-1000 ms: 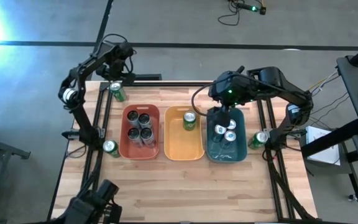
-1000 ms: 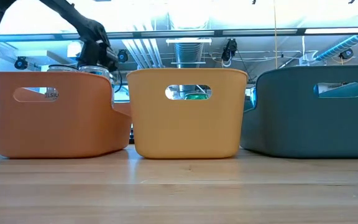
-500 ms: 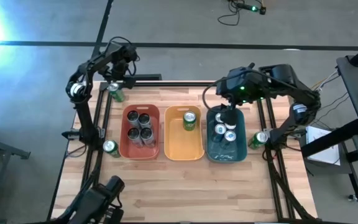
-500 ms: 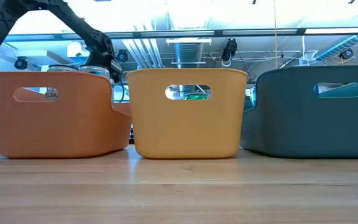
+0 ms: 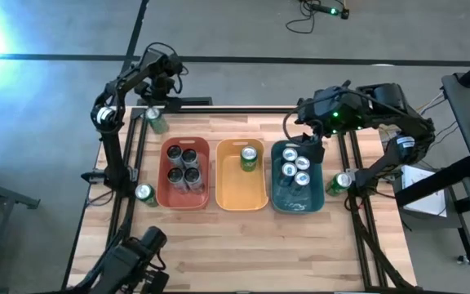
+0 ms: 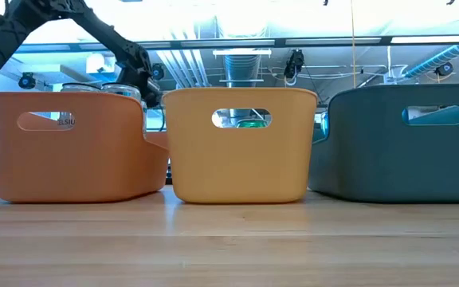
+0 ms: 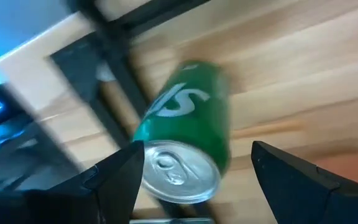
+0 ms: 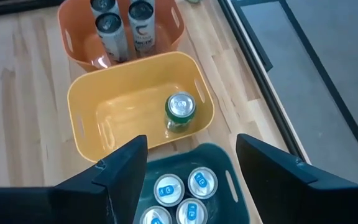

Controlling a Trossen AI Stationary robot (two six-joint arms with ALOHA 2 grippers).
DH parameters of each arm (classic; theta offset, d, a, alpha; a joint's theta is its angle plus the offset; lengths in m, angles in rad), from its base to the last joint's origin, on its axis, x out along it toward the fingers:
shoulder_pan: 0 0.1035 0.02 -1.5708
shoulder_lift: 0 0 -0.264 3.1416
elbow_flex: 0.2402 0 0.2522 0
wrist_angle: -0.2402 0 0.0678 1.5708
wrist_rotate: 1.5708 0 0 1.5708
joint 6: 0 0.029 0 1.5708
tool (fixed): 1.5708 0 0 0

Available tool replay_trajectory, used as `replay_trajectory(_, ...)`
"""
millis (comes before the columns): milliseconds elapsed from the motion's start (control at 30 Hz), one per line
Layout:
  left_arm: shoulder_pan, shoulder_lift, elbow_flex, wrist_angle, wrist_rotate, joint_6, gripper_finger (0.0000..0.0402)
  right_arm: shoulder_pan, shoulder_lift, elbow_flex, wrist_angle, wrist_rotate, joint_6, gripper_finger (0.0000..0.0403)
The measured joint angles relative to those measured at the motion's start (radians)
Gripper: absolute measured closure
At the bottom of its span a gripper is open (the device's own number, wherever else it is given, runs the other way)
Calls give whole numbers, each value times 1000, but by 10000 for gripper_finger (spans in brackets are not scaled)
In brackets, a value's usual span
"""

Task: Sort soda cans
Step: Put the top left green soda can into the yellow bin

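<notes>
Green soda can (image 7: 188, 127) between left tool (image 7: 194, 171) fingers

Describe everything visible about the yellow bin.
The yellow bin is a smooth, plastic-looking rectangular tub with rounded corners and an oval handle cutout in its end wall. It sits upright on the wooden table, in the middle between the red bin and teal bin. Inside stands one green can, upright, near the far end.

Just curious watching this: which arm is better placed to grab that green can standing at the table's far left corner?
Probably the left. Its open gripper already frames the green can, while the right gripper is over the teal bin.
</notes>
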Motion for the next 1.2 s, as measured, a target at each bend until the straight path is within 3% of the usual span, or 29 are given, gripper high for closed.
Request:
replay_trajectory(100, -8, -3, 42, 0, 65, 5, 122, 0, 0, -26, 1, 0, 0, 165)
replay_trajectory(400, -4, -11, 115, -12, 42, -112, 115, 0, 1, -78, 1, 0, 1, 155)
replay_trajectory(700, 2, -11, -10, -13, -90, -57, 98, 0, -29, -105, 2, 0, 4, 141)
replay_trajectory(1200, 5, -13, -95, -15, -39, 127, 97, 0, -150, -254, 2, 0, 117, 158)
